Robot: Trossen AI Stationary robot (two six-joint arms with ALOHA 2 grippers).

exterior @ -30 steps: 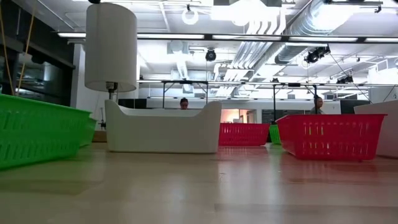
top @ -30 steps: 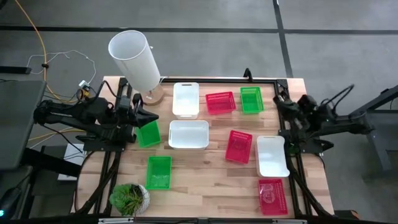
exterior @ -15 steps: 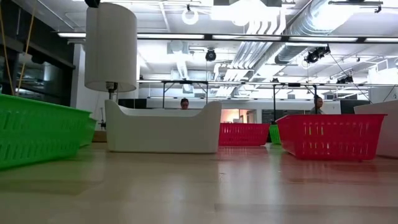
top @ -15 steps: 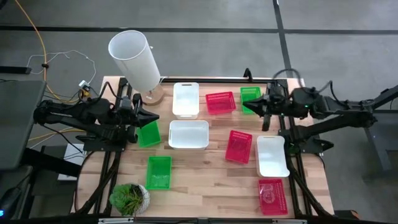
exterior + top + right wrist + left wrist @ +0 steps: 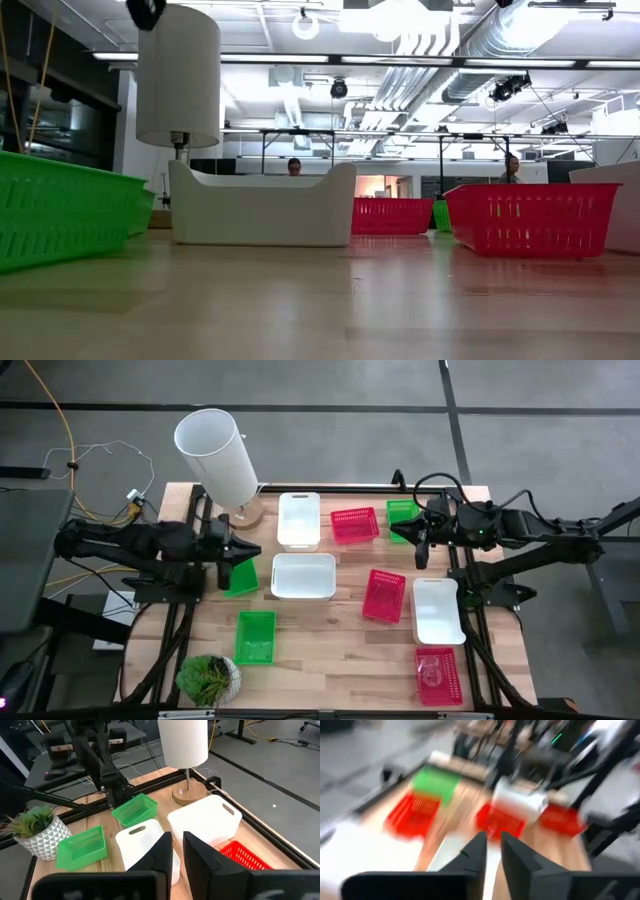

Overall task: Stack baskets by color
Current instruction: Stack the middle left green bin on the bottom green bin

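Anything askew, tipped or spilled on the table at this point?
One red basket right of the central white basket lies turned at an angle to the table edges, and the green basket by the left gripper sits slightly skewed. Nothing is tipped, spilled or damaged.

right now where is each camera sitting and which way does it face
High view: above the table, looking straight down; both arms show, left gripper and right gripper over the far half.
Low view: at table-top height, looking level across baskets into the room; hardly any arm shows.
Left wrist view: on the left arm, facing across the table toward the right arm; its two dark fingers show.
Right wrist view: on the right arm, facing the lamp and plant; its fingers show.
Shared: the lamp appears in high, low and right wrist views.
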